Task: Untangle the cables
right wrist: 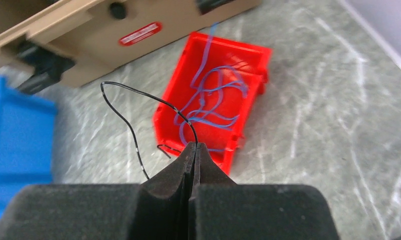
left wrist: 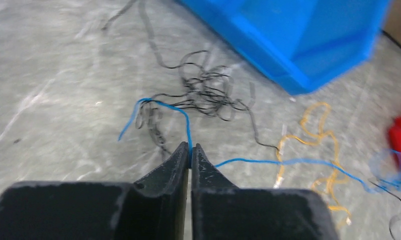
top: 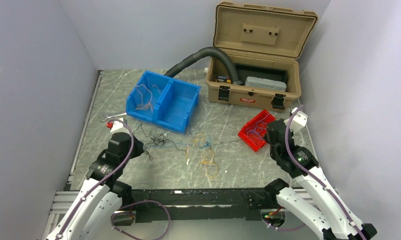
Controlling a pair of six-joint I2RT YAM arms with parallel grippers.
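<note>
Thin cables lie tangled mid-table: a black clump point(top: 156, 137), a blue wire point(top: 188, 145) and yellow loops point(top: 208, 160). My left gripper point(top: 138, 145) is shut on the blue wire point(left wrist: 288, 161), pinched at the tips point(left wrist: 190, 149). The wire runs right across the yellow wire point(left wrist: 318, 135), and the black clump point(left wrist: 208, 92) lies just ahead. My right gripper point(top: 267, 134) is shut on a black wire point(right wrist: 123, 107) at its tips point(right wrist: 195, 146), just in front of the red bin point(right wrist: 248, 55), which holds several blue wires point(right wrist: 213, 95).
A blue two-compartment bin point(top: 163, 119) sits at back left with whitish wires point(top: 146, 97) in its left half. An open tan case point(top: 253, 95) and a black corrugated hose point(top: 198, 55) stand behind. A wrench point(top: 111, 117) lies by the left rail.
</note>
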